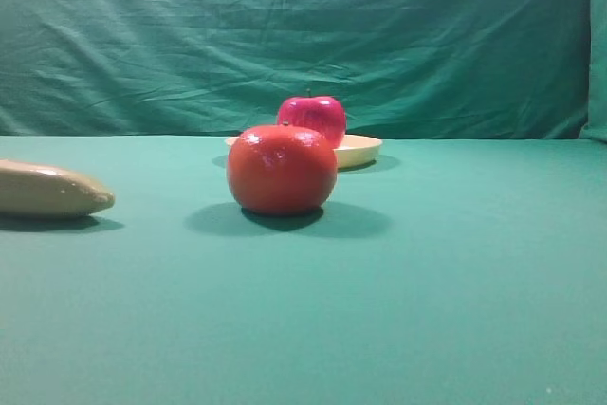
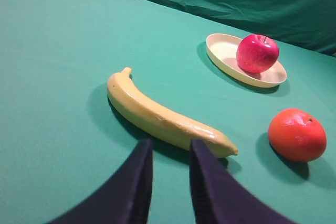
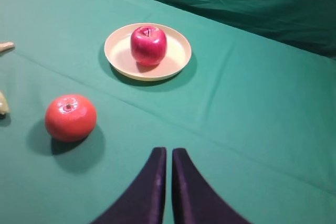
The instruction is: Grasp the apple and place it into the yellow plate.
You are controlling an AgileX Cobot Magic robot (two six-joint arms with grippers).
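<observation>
Left gripper (image 2: 169, 153) parted; right gripper (image 3: 169, 156) closed, empty.

The apple (image 3: 148, 45) is glossy magenta-pink with a thin dark stem. The plate (image 3: 178, 56) under it is pale cream-yellow, plain, without pattern. The round orange-red fruit (image 3: 70, 117) shines with small white highlights. The banana (image 2: 160, 115) is dull yellow, tan toward its tip. The worktop (image 1: 455, 263) is covered in plain teal-green cloth, and the creased backdrop (image 1: 285, 35) is the same green. Both sets of jaws are dark navy, nearly black.
</observation>
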